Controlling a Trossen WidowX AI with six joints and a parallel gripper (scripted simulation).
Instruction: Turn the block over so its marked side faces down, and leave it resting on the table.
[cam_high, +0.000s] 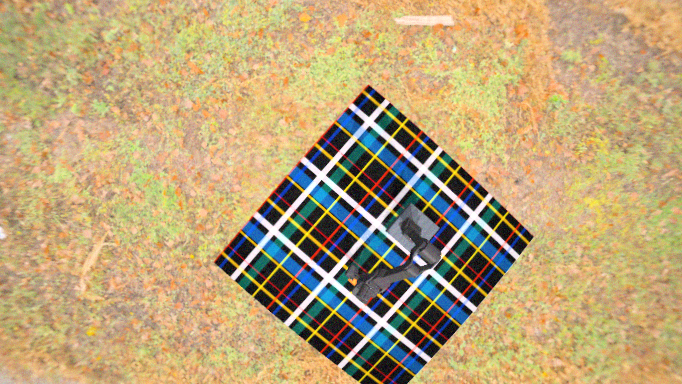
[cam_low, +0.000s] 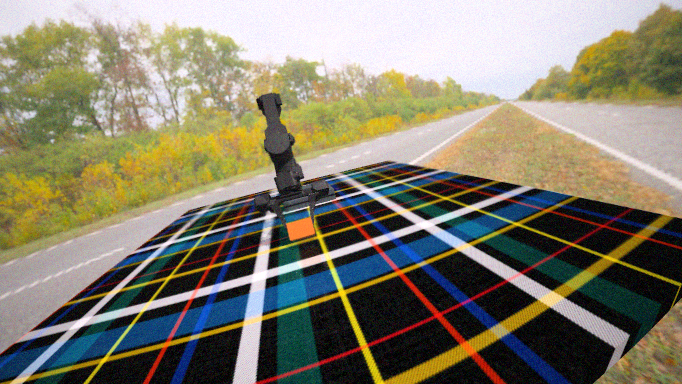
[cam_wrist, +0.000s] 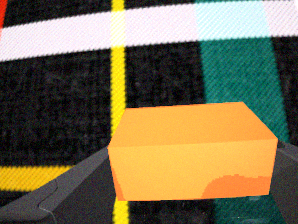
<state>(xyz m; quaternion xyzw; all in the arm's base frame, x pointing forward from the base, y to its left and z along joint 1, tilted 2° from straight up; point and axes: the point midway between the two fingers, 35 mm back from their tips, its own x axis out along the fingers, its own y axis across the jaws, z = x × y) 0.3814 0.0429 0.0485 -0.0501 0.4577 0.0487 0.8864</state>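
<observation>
Seen from above and taken left to right, a pale strip of debris (cam_high: 94, 260) lies on the leaf-strewn ground (cam_high: 150, 150), left of the worktop (cam_high: 369, 180) (cam_low: 425, 345) and apart from it. The worktop wears a bold tartan of black, blue and green, crossed by white, yellow and red lines. Over it, left of the arm's mounting, the orange block (cam_high: 353, 282) (cam_low: 300, 229) (cam_wrist: 193, 167) sits clamped between the jaws (cam_high: 352, 280) (cam_low: 300, 225), one finger pressed to each side. The block appears raised off the tartan, with a dim shadow on the cloth near it in the exterior view. Its two faces in the wrist view are orange, the one towards the bottom of that view bearing a deeper orange patch; whether that is the marking or shade, one cannot tell. Farther right the dark arm (cam_high: 400, 274) (cam_low: 280, 142) bends back to a grey square plate (cam_high: 411, 208). On the far ground lies a pale, slender piece (cam_high: 425, 20).
</observation>
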